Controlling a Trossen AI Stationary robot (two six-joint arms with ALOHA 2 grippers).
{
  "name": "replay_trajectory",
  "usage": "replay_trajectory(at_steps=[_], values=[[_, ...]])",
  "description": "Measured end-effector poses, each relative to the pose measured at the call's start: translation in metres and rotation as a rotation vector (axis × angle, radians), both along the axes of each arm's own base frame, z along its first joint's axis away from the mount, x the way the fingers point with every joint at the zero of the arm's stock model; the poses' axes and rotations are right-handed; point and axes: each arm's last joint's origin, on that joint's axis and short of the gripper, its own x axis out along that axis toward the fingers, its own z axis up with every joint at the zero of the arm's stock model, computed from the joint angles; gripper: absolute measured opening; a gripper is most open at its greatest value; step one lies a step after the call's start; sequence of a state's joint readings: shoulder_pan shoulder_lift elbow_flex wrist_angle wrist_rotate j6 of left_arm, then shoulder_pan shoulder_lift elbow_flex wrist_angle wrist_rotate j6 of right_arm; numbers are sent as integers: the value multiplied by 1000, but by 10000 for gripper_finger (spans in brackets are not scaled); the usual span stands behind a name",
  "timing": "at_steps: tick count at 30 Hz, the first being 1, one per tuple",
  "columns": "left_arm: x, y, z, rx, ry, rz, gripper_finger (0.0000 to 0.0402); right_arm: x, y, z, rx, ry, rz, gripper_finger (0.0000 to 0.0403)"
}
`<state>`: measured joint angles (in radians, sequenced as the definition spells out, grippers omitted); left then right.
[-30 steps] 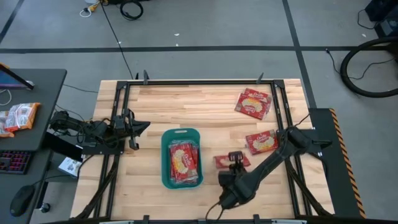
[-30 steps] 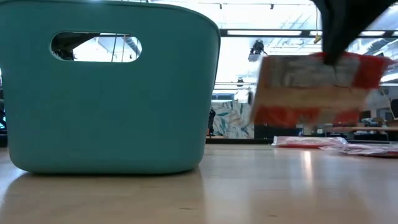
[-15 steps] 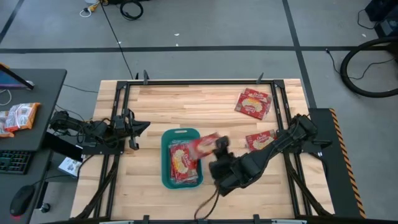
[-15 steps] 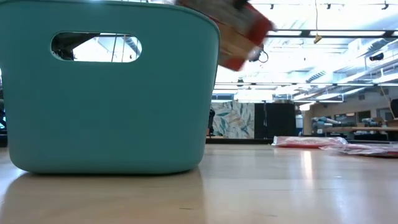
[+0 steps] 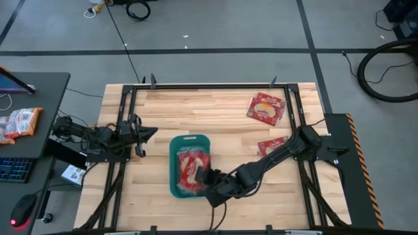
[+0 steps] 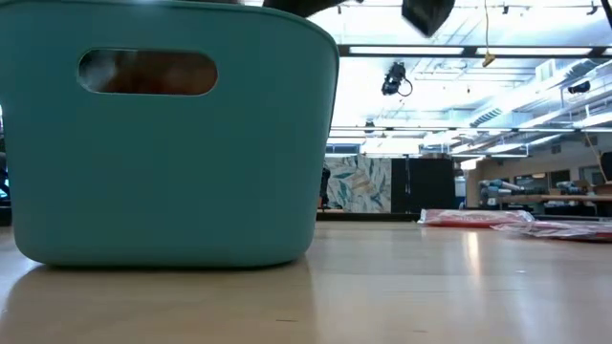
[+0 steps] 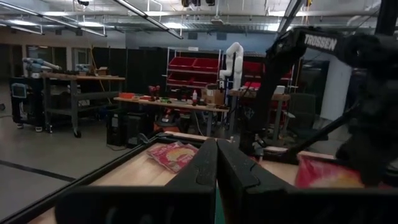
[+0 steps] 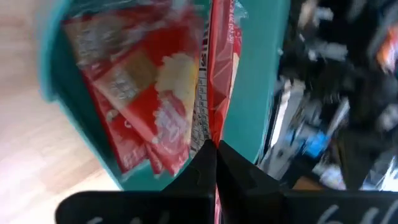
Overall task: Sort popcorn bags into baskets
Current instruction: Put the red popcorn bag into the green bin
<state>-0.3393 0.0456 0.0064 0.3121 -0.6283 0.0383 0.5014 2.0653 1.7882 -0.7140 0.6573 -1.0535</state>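
The teal basket (image 5: 175, 171) stands at the table's middle near edge, with several red popcorn bags (image 8: 134, 102) lying inside. My right gripper (image 5: 205, 175) reaches from the right over the basket's right rim and is shut on one more popcorn bag (image 8: 222, 68), seen edge-on inside the basket. In the low view the basket (image 6: 163, 153) fills the left, and red shows through its handle slot (image 6: 148, 72). Three popcorn bags lie flat on the table's right part (image 5: 266, 108) (image 5: 272, 145). My left gripper (image 5: 138, 134) waits shut at the table's left edge. My right gripper pinches the popcorn bag's near edge (image 8: 215, 134) between its two fingers. It comes from the table's right side, slanting down over the basket's rim. The bag runs on from the fingertips along the basket's inner wall, above the bags lying there; whether it rests on them I cannot tell.
Black frame rails (image 5: 124, 117) run along the table's left and right edges. A side desk (image 5: 26, 124) with orange-and-white packets stands left of the table. Bare wood lies left of the basket and along the far edge.
My right gripper carried the popcorn bag up from the table right of the basket, leftward over the basket's right rim, then down inside. The bag, first hanging in the air beside the basket, now sits within its walls. The gripper stayed shut on it.
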Motion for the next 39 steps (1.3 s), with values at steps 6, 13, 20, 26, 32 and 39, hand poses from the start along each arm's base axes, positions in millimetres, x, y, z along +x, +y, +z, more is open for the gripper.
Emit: replay_trajectory(at_steps=[6, 13, 20, 26, 32, 39], values=[[0, 0, 1, -5, -11, 0, 7, 10, -6, -13, -73, 109, 171, 10], [0, 0, -2, -56, 0, -15, 7, 25, -33, -12, 23, 109, 144, 65], [1, 0, -4, -101, 4, -26, 7, 21, -48, -3, -53, -55, -210, 132], [1, 0, -6, -126, 17, -32, 7, 0, -100, 24, 129, -180, -662, 133], [1, -1, -6, -126, 20, -31, 7, -31, -163, 33, 288, -178, -1199, 130], [1, 0, -6, -126, 20, -31, 7, -49, -227, 10, 242, -116, -1498, 132]])
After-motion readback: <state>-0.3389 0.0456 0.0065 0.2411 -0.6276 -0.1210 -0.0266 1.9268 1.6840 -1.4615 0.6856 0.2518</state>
